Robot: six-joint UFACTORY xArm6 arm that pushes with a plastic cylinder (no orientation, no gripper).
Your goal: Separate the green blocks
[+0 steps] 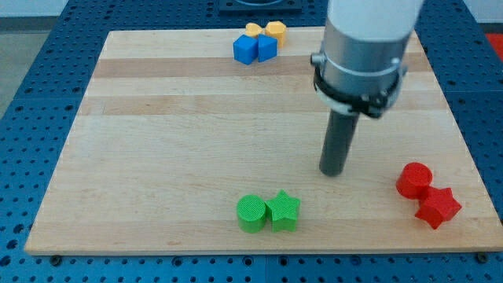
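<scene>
A green cylinder and a green star block sit side by side, touching, near the view's bottom edge of the wooden board. My tip rests on the board up and to the right of the green star, a short gap away from it. The rod hangs from the large grey arm body at the view's top right.
A red cylinder and a red star block touch each other at the view's right. Two blue blocks and two yellow blocks are clustered at the view's top centre.
</scene>
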